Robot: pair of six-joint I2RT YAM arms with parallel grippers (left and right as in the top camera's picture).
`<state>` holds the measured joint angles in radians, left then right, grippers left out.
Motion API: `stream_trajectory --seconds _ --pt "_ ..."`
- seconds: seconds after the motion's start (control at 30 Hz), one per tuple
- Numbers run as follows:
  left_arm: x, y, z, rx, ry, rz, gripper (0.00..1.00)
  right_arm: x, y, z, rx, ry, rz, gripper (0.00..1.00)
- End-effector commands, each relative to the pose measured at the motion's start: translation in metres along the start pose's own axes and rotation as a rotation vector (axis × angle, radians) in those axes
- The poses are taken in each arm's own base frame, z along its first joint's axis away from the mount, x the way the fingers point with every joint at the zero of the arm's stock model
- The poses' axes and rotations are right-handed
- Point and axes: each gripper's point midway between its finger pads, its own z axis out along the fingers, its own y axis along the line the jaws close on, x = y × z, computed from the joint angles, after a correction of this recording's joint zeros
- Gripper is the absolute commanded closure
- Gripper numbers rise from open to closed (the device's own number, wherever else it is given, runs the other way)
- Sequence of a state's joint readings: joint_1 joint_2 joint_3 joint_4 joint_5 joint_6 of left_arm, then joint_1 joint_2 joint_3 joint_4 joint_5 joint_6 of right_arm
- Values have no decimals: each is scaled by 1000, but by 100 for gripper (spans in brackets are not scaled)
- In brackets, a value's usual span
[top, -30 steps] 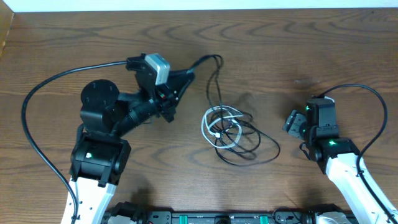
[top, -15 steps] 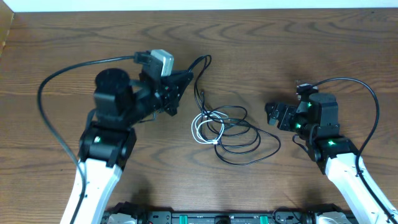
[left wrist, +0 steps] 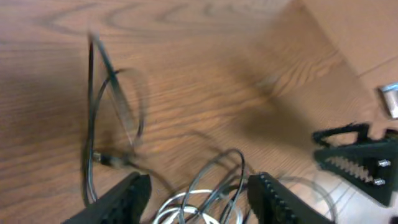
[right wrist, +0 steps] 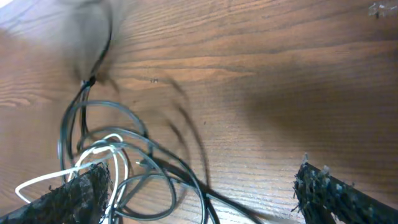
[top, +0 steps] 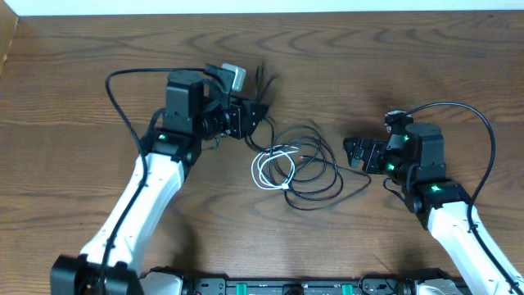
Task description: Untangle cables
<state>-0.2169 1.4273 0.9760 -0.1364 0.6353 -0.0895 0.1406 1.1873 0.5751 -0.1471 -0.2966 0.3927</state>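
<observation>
With both end effectors open and empty, pinch white cable [top: 255,170] using left end effector [top: 262,111], black cable [top: 337,176] using right end effector [top: 354,153], then separate slowly.

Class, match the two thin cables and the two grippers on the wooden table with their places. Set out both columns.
1 thin black cable
2 short thin white cable
3 left black gripper
4 right black gripper

a right of the bundle
b small loop at the bundle's left edge
c left of the bundle, farther back
d wide loops reaching toward the right

Pairs: 1-d, 2-b, 3-c, 4-a
</observation>
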Motion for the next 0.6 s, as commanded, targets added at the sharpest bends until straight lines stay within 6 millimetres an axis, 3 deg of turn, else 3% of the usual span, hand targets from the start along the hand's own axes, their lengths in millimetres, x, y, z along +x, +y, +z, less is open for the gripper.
stream_trajectory --seconds 0.0,0.17,0.3,0.47,0.57 --pt "-4 2 0 -7 -4 0 37 0 3 1 -12 4 -21 6" --pt "-5 0 -3 -6 -5 1 36 0 3 1 -12 4 -27 7" --pt "7 -6 -10 3 41 -26 35 0 3 1 -12 4 -32 7" --pt "40 -9 -17 -3 169 -5 35 0 3 1 -12 3 -40 6" --pt "74 -19 -21 33 298 132 35 -1 4 1 -14 -1 -49 5"
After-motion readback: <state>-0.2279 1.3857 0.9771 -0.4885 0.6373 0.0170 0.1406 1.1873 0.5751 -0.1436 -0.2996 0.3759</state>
